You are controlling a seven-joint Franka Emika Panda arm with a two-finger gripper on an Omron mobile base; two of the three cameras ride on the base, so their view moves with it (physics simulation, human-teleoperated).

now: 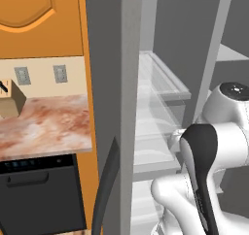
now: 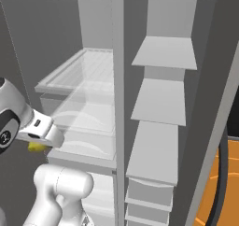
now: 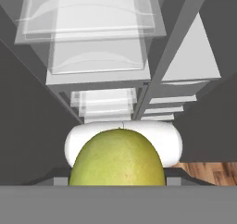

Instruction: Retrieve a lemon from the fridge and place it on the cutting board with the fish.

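Before the open fridge point(image 2: 116, 80) with its clear drawers point(image 3: 92, 38), the jaws hold the lemon point(image 3: 117, 158).

Arm bent at elbow, forearm reaching forward at mid height; hand seen at left edge of right base view. Gripper point(image 2: 38, 145) jaws partly apart, clamped on the lemon point(image 3: 117, 157)

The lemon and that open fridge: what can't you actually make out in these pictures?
- Lemon: in the hand view its lower part is cut off at the bottom; in the right base view the arm hides all but a yellow sliver.
- Pincer fingertips: hidden behind the lemon in the hand view.
- Fridge drawers: whether anything is inside cannot be told.
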